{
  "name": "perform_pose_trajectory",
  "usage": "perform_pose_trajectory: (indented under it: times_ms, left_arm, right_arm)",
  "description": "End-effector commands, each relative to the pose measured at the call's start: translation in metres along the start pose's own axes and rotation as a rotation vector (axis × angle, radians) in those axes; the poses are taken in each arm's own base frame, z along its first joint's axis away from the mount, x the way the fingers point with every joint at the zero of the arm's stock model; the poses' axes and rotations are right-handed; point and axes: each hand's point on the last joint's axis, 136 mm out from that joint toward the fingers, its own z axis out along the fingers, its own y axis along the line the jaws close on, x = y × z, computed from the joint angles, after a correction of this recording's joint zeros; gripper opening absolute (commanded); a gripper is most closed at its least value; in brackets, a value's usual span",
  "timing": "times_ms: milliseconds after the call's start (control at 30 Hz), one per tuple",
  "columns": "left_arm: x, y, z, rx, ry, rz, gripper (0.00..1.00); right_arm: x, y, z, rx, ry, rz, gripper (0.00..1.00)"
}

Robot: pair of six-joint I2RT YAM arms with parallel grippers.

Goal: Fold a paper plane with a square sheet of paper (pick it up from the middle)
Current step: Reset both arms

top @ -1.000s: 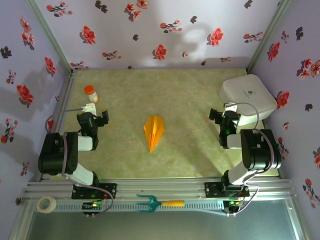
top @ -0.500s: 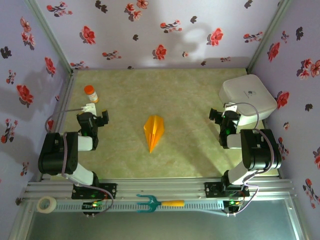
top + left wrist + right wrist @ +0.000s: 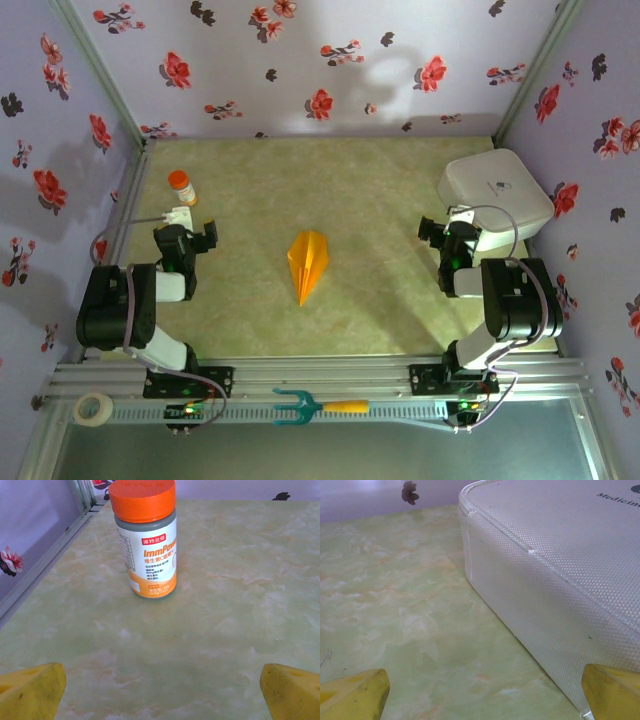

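At the left wrist, I am looking out between two yellow fingertips (image 3: 31, 692) sitting at the far edges of the view. The left gripper (image 3: 160, 696) is standing wide apart and gripping nothing. Just ahead of it an orange-capped bottle (image 3: 146, 537) is standing upright on the green marbled table (image 3: 240, 610), clear of both fingers.

Over on the right wrist, the right gripper (image 3: 482, 695) is also spreading wide and carrying nothing. Its right-hand finger is sitting close against the lower wall of a white textured box (image 3: 560, 570); I cannot tell whether it is touching.

From the top camera, I am seeing both arms folded back near their bases, the left gripper (image 3: 195, 225) pointing toward the bottle (image 3: 181, 187) and the right gripper (image 3: 445, 228) pointing toward the box (image 3: 495, 192).

Between them, the paper plane (image 3: 308, 262) is lying flat in the middle of the table (image 3: 350, 180), its sharp tip aiming at the near edge, well apart from both grippers. Nearer me, a teal fork with an orange handle (image 3: 318, 407) is resting on the metal rail, and a roll of tape (image 3: 93, 408) is lying at the rail's left end.
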Motion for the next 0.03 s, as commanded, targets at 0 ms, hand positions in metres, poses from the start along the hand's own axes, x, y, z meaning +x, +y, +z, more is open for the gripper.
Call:
perform_pose_trajectory:
  times_ms: [0]
  left_arm:
    - [-0.0119,-0.0005,0.001,0.007,-0.038,-0.014,1.0]
  right_arm:
    - [-0.0085,0.0009,0.0007,-0.004,-0.019,0.006,0.99]
